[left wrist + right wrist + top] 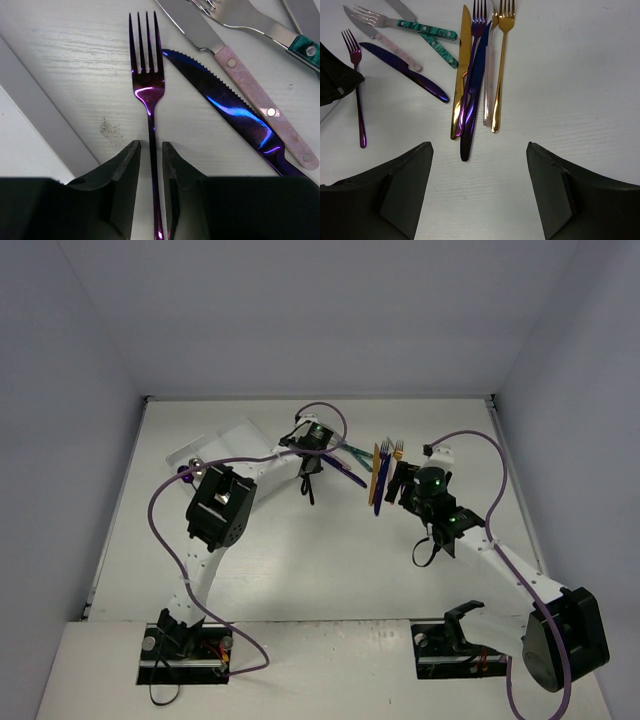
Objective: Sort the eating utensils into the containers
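Fig: L gripper point(150, 146) narrowly open astride handle of purple fork point(145, 90), not yet pinched, fork flat just beside purple knife point(235, 112); centre handle betw. pads, squeeze firm before lifting twd white tray point(235, 440); R gripper point(479, 147) wide open, empty, above utensil cluster point(475, 75)

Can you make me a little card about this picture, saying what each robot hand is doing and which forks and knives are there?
Left gripper: jaws narrow, either side of the shiny purple metal fork's handle, not yet pinching
Right gripper: open wide, facing a bundle, holding nothing
Bundle includes: gold metal knife, gold metal fork
Beside purple fork: shiny purple serrated knife, pink-handled knife
White rectangular plastic tray: far left, partly hidden by left arm
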Robot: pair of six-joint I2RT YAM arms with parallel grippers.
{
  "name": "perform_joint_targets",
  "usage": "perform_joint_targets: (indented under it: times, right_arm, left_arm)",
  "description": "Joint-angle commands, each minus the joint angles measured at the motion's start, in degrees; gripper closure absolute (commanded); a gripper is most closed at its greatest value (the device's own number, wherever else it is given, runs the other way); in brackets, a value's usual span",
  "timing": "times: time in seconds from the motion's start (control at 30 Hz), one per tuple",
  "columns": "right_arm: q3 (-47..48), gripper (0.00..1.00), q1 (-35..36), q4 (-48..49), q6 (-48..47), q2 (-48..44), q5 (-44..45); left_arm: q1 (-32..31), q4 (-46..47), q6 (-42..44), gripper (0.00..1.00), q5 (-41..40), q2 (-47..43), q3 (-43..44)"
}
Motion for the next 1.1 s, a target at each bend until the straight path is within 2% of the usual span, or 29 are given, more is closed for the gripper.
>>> perform_joint_targets:
  times: [0.0,0.07,0.1,0.37,0.57,0.67,0.8,1.07]
  right_arm:
    - [-0.17,0.27,-0.53,2.72,0.68,-1.71,0.16]
    - [-0.19,0.27,-0.55,2.70,0.66,-2.16,0.34]
    - [-0.25,0.27,-0.55,2.70,0.61,-2.26,0.41]
    - [0.07,0.27,-0.55,2.70,1.01,-3.25,-0.08]
    - [0.14,0.27,-0.81,2.56,1.01,-4.47,-0.14]
    - [0.34,0.27,-0.85,2.53,1.05,-4.49,-0.26]
    - [0.21,0.27,-0.94,2.39,1.23,-4.53,-0.26]
    - [-0.06,0.27,-1.08,2.26,1.01,-4.49,-0.35]
  left_arm:
    - [0.56,-2.61,-1.68,0.91,1.63,-0.26,0.26]
    - [0.40,-2.12,-2.46,0.99,2.07,-1.53,-1.01]
    - [0.17,-2.01,-2.69,1.00,2.08,-2.87,-1.90]
    - [-1.20,-2.66,-5.48,1.00,2.00,-16.46,-6.64]
    - [0.20,-6.07,-6.35,1.00,-4.23,-25.36,-7.10]
    - [4.15,-8.64,-7.54,1.00,-6.13,-26.79,-6.98]
    - [11.68,-10.01,-10.73,1.00,-3.39,-26.01,-8.19]
    - [19.16,-8.61,-12.20,1.00,-1.61,-21.07,-7.48]
